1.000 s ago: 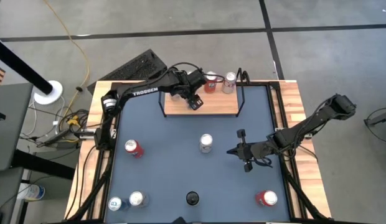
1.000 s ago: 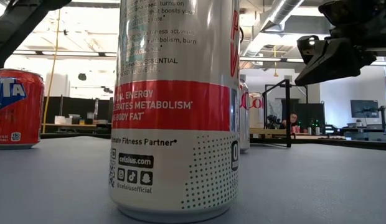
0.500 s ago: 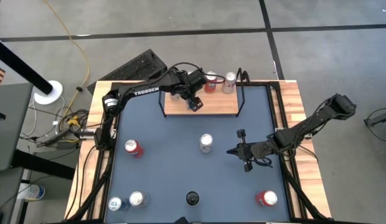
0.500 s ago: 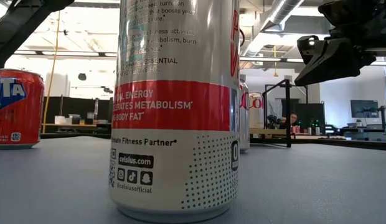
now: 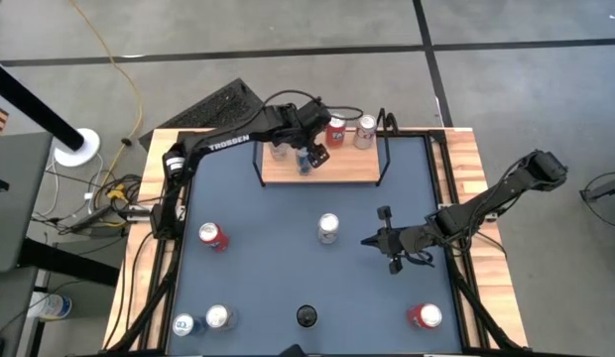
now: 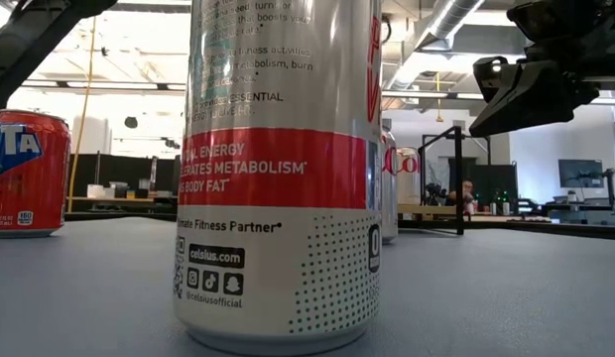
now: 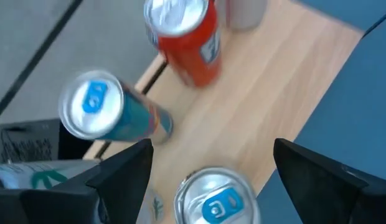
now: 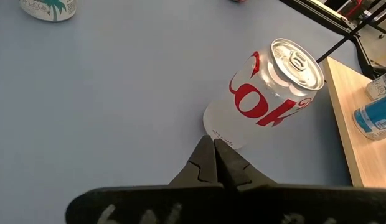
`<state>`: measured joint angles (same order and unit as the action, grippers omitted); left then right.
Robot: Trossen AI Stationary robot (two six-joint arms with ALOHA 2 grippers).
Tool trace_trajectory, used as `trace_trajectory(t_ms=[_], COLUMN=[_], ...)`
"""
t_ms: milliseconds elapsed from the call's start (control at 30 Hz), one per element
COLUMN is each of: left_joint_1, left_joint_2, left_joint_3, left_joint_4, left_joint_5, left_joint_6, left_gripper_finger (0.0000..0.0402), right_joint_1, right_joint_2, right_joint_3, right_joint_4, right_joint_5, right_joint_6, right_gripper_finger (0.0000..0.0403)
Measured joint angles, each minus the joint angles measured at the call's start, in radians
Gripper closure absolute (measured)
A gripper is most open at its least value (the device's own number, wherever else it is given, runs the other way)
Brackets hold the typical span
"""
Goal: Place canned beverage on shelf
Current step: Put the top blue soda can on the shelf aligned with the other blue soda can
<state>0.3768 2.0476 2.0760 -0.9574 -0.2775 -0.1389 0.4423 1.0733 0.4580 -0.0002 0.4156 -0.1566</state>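
Note:
The shelf [image 5: 347, 171] is a light-wood board with black wire uprights at the table's far edge. On it stand a red can [image 5: 334, 132], a silver can [image 5: 365, 131], a teal can [image 7: 99, 115] and a blue-tabbed can [image 5: 305, 162]. My left gripper [image 5: 313, 149] is open above the shelf. In the left wrist view its fingers [image 7: 211, 148] stand wide on either side of the blue-tabbed can [image 7: 215, 199], apart from it. My right gripper [image 5: 369, 240] is shut and empty, beside a silver cola can [image 8: 268, 93] standing mid-table.
A red can [image 5: 210, 236] stands at the table's left, two cans [image 5: 218, 317] at the near left and a red can [image 5: 424, 315] at the near right. A tall white-and-red can [image 6: 278, 169] fills the low view. The shelf's wire upright [image 5: 385, 139] stands at its right end.
My left gripper has drawn back a little toward the table's far edge over the shelf. The blue-tabbed can now shows standing on the board where the gripper was.

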Motion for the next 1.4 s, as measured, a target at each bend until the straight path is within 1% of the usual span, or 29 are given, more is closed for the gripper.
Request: trace_trajectory(t_ms=[67, 133, 333, 467, 567, 700, 900, 1067, 1133, 1200, 1267, 1300, 1400], left_joint_1=[-0.005, -0.015, -0.047, -0.069, -0.082, -0.095, -0.113, -0.15, -0.162, -0.175, -0.19, -0.197, -0.207], left_joint_2=[0.0, 0.0, -0.002, -0.002, -0.004, -0.026, -0.076, -0.107, -0.132, -0.184, -0.252, -0.295, -0.436], left_joint_3=[0.033, 0.068, 0.173, 0.238, 0.269, 0.273, 0.275, 0.274, 0.25, 0.175, 0.074, 0.015, -0.198], left_joint_4=[-0.004, -0.004, -0.048, -0.135, -0.218, -0.331, -0.458, -0.57, -0.616, -0.61, -0.605, -0.6, -0.583], left_joint_5=[-0.005, -0.035, -0.183, -0.265, -0.351, -0.461, -0.591, -0.69, -0.744, -0.779, -0.791, -0.805, -0.838], left_joint_6=[0.007, 0.018, 0.059, 0.067, 0.064, 0.034, -0.054, -0.113, -0.166, -0.193, -0.216, -0.236, -0.301], left_gripper_finger=[0.0079, 0.0079, 0.0079, 0.0079, 0.0079, 0.0079, 0.0079, 0.0079, 0.0079, 0.0079, 0.0079, 0.0079, 0.0079], right_joint_1=[0.0, 0.0, 0.0, -0.006, -0.015, -0.038, -0.102, -0.169, -0.22, -0.286, -0.35, -0.379, -0.452], right_joint_2=[0.0, 0.0, 0.0, 0.0, 0.001, 0.051, 0.193, 0.227, 0.227, 0.227, 0.227, 0.227, 0.239], right_joint_3=[0.0, 0.0, 0.0, 0.0, 0.001, 0.001, 0.004, 0.081, 0.12, 0.165, 0.208, 0.223, 0.244], right_joint_4=[0.0, 0.0, 0.009, 0.074, 0.142, 0.267, 0.467, 0.482, 0.461, 0.403, 0.315, 0.281, 0.251], right_joint_5=[0.0, 0.0, 0.0, 0.0, 0.0, 0.0, -0.05, -0.056, -0.098, -0.205, -0.313, -0.348, -0.411], right_joint_6=[0.0, 0.0, -0.001, -0.032, -0.055, -0.093, -0.206, -0.282, -0.296, -0.291, -0.279, -0.271, -0.263], right_gripper_finger=[0.0403, 0.0403, 0.0403, 0.0403, 0.0403, 0.0403, 0.0403, 0.0403, 0.0403, 0.0403, 0.0403, 0.0403, 0.0403])
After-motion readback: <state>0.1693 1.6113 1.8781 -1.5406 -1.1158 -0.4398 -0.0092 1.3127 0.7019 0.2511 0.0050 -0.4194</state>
